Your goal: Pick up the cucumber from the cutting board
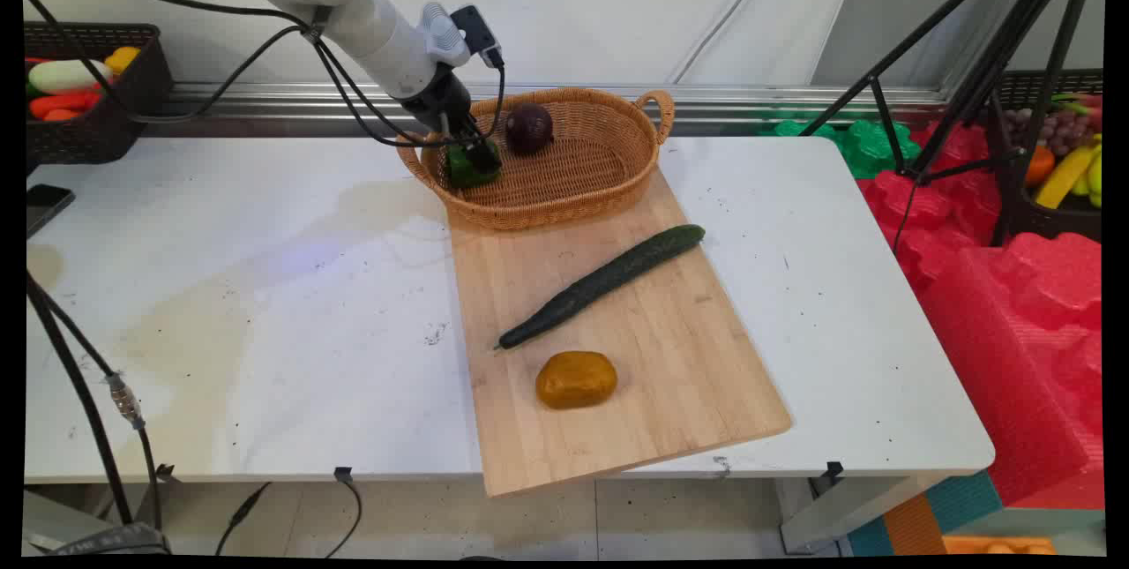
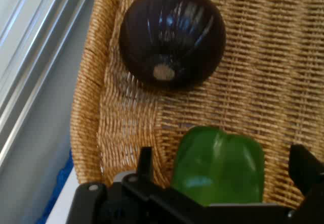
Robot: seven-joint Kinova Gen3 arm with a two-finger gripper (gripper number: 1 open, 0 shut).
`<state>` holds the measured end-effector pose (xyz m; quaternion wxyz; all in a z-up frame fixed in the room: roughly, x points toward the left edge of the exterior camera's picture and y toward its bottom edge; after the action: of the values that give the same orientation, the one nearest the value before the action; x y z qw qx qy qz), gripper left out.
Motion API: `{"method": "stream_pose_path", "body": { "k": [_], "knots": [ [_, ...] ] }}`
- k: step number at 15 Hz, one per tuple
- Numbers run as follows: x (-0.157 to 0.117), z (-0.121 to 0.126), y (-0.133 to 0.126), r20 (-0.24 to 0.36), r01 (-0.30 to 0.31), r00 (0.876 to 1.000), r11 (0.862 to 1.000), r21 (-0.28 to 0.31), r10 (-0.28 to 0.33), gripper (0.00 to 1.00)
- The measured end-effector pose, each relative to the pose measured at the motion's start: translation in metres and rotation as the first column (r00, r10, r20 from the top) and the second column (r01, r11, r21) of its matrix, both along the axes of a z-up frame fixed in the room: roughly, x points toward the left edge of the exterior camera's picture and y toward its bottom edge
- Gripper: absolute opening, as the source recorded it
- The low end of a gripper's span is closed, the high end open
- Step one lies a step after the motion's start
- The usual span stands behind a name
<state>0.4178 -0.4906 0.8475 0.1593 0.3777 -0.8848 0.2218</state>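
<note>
Gripper (image 1: 470, 154), upper centre: fingers spread either side of green bell pepper (image 2: 218, 166), resting in wicker basket (image 1: 617, 181) beside red onion (image 2: 172, 37). Cucumber (image 1: 604, 284), potato (image 1: 576, 379) remain on cutting board (image 1: 670, 357).

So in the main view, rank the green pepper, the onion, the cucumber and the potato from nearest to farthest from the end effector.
1. Green pepper: at the end effector, in the basket's left part.
2. Onion: just right of it, same basket.
3. Cucumber: on the cutting board, mid-table.
4. Potato: nearer the board's front edge.
</note>
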Motion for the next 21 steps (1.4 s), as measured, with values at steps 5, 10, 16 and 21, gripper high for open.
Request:
{"method": "stream_pose_path", "body": {
  "k": [5,10,16,21],
  "knots": [
    [-0.004,0.01,0.001,-0.015,0.009,1.0,0.999,-0.035,-0.01,1.0],
    [-0.008,0.037,0.017,-0.035,0.014,0.999,0.996,-0.087,-0.017,1.0],
    [-0.027,0.076,0.057,-0.084,0.052,0.995,0.991,-0.12,-0.062,1.0],
    [-0.052,0.101,0.095,-0.136,0.104,0.983,0.988,-0.118,-0.12,1.0]
  ]
}}
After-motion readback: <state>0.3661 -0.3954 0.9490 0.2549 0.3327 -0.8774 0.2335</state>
